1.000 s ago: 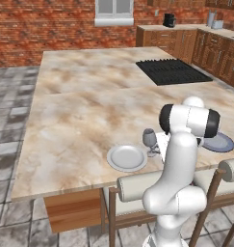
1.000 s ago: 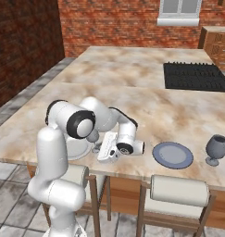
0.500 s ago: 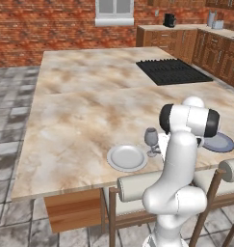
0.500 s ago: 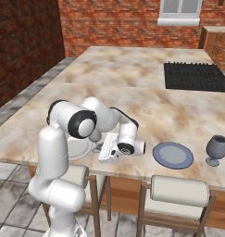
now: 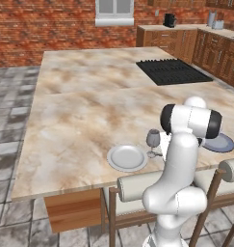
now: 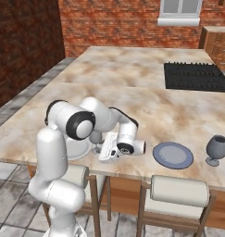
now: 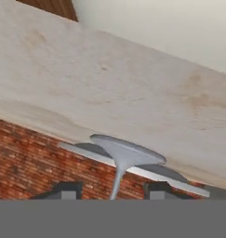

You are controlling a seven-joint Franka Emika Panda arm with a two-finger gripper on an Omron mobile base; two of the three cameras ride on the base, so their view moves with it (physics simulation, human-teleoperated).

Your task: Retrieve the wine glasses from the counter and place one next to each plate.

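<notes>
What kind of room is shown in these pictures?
Most likely a home kitchen. A large marbled island table holds a dark cooktop and plates, with a wine glass beside one. Brown wooden cabinets stand along the red brick wall.

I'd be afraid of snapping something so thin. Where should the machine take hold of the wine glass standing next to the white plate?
Probably by the stem of the wine glass, from the side, level with the table. It stands upright beside the white plate; the slim stem fits between the pincer fingers, whereas the rounded bowl is wider.
</notes>
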